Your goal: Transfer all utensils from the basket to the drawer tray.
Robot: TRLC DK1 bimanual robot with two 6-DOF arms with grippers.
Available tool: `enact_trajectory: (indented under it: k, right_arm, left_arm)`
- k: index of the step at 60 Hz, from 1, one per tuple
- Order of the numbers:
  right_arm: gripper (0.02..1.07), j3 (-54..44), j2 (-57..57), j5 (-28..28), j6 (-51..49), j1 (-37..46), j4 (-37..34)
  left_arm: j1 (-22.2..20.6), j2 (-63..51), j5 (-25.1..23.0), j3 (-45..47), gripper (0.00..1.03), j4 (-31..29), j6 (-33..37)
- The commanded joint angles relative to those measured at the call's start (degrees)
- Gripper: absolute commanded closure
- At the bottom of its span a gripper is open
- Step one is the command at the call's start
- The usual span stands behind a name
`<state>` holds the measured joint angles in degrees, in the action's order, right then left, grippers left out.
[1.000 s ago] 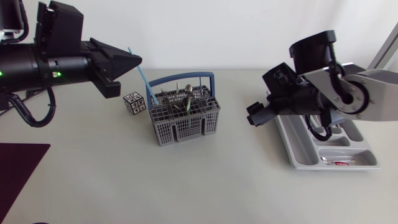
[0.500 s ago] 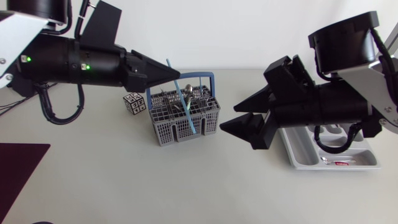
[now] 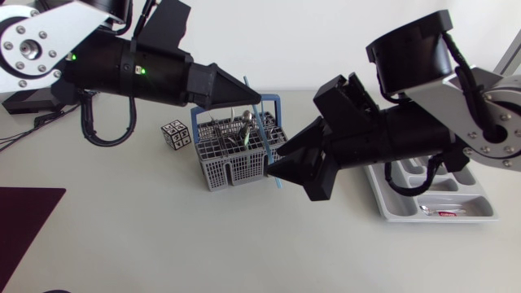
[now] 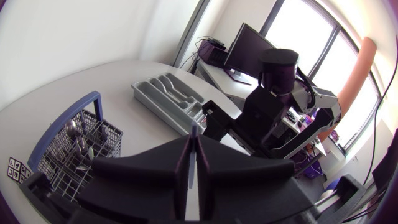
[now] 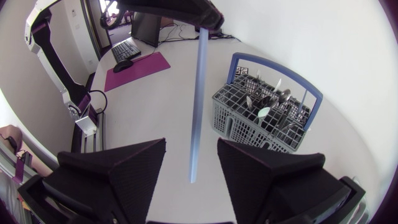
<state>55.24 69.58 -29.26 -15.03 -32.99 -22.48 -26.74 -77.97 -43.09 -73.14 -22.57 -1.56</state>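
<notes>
**Head view:** the left pincer [image 3: 251, 91] is clamped on the upper end of a blue straw [image 3: 264, 138]. The straw's long axis slants from 11 o'clock to 5 o'clock across the basket [image 3: 232, 171]. The right pincer [image 3: 286, 181], fingers apart, waits at the straw's 5 o'clock end, with the drawer tray [image 3: 399, 203] at 3 o'clock behind it.

**Left wrist view:** both fingers pinch the straw, and the right arm stands ahead, up and to the right of centre.

**Right wrist view:** the straw hangs upright between the spread fingers, apparently touching neither. A handover would likely need only a squeeze.
</notes>
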Motion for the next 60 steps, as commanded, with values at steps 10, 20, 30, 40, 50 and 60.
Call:
enact_trajectory:
  k: [10,20,30,40,50,60]
  right_arm:
    - [0.93,2.2,2.8,-0.5,0.1,-0.9,0.9]
    - [1.02,1.6,2.8,-0.7,0.2,-0.6,1.8]
    - [1.02,1.2,2.8,-0.9,0.0,-0.8,1.6]
    - [1.02,-0.1,2.7,-1.2,-0.6,-0.8,0.5]
    - [1.02,-2.8,2.1,-0.5,-2.6,-0.3,-1.7]
    - [1.02,-4.9,2.1,0.4,-4.3,5.7,-2.8]
  left_arm:
    - [-1.4,-1.8,-1.3,-2.4,1.0,-1.3,-1.9]
    - [-1.3,-2.1,-1.9,-3.0,1.0,-1.7,-2.4]
    - [-1.1,-2.4,-2.6,-3.6,0.98,-1.8,-3.0]
    - [-0.3,-3.1,-4.0,-6.2,0.57,-1.8,-3.7]
    - [2.8,-4.1,-4.0,-13.2,0.25,-0.4,-6.3]
    - [8.0,-6.3,-3.9,-18.3,0.19,2.9,-8.8]
